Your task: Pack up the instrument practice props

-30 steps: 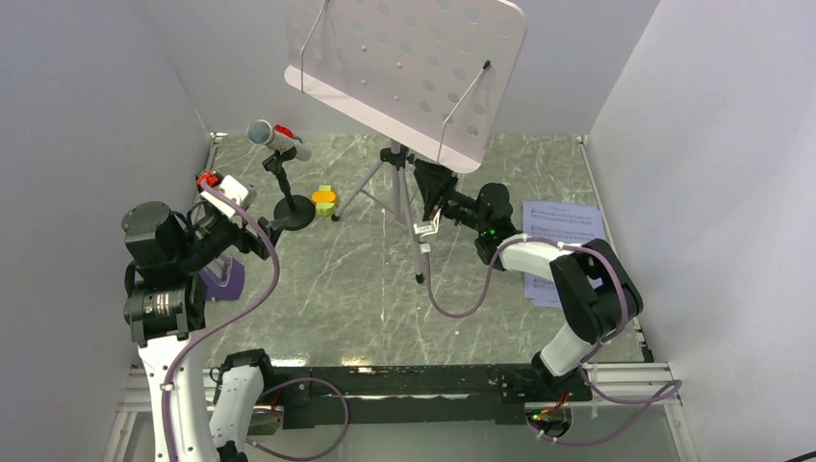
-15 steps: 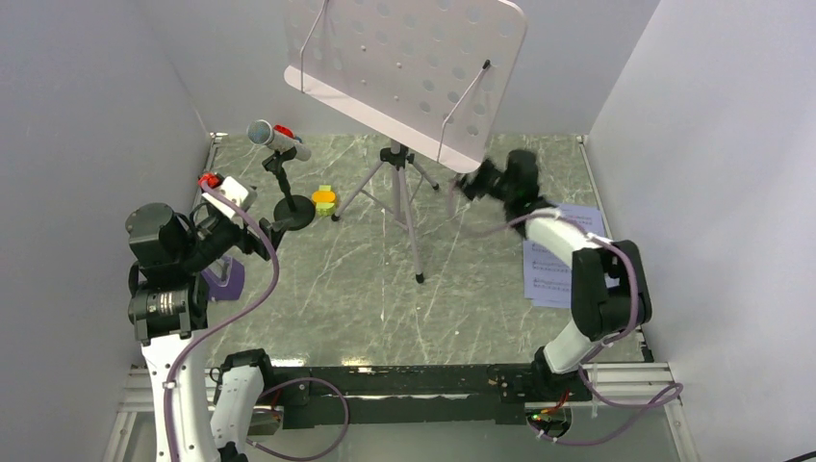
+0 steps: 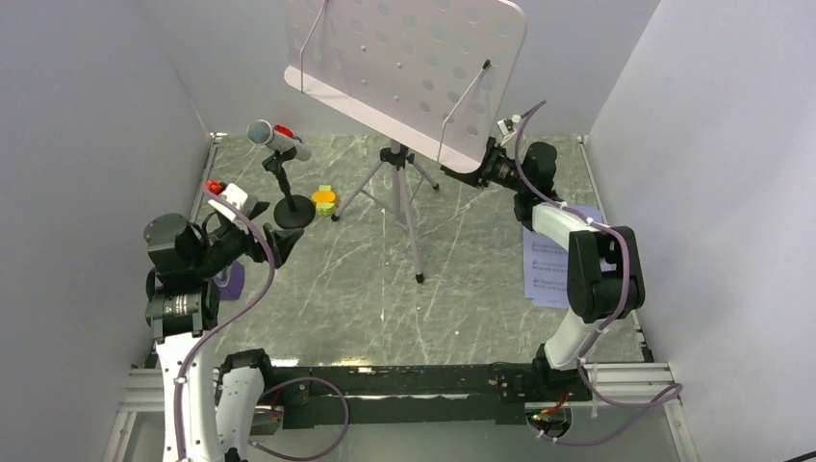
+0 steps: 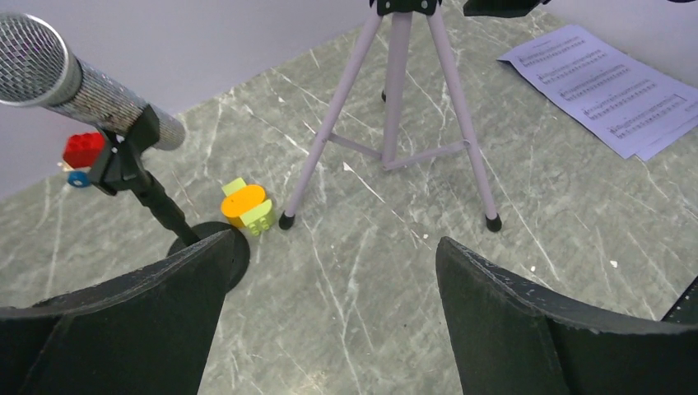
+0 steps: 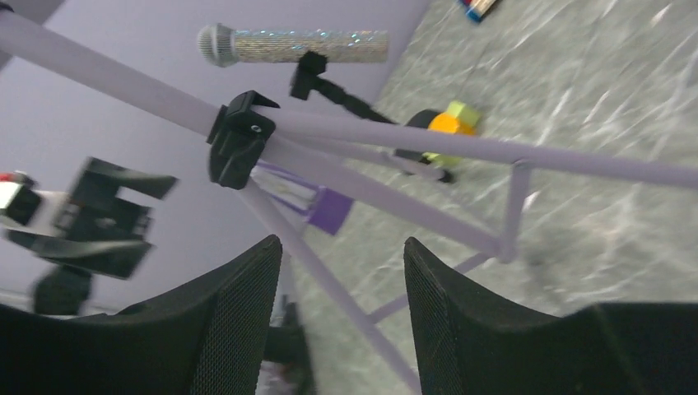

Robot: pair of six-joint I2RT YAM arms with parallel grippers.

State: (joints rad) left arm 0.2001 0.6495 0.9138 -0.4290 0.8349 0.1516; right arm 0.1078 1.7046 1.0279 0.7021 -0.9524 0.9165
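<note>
Grey-green marbled tabletop [image 3: 385,289] between pale walls, seen from above: the music stand [image 3: 404,67] rises at the back centre on its tripod legs [image 3: 404,207]. The microphone [image 3: 277,140] stands to its left on a black round base [image 3: 293,212], and the orange-and-yellow-green block [image 3: 324,199] lies between that base and the nearest tripod foot. At the right edge the sheet-music pages [image 3: 553,265] lie flat, partly under the right arm. The purple metronome [image 3: 229,280] peeks out beside the left arm. High up, the right gripper [image 3: 460,174] sits at the stand's lower right corner, while the left gripper [image 3: 274,243] hovers near the microphone's base. From the left wrist, the jaws are spread wide with nothing between them, the block and tripod feet ahead. From the right wrist, the fingers stand moderately apart and empty, facing the tripod's black hub [image 5: 243,136], with microphone, block and metronome beyond.
</note>
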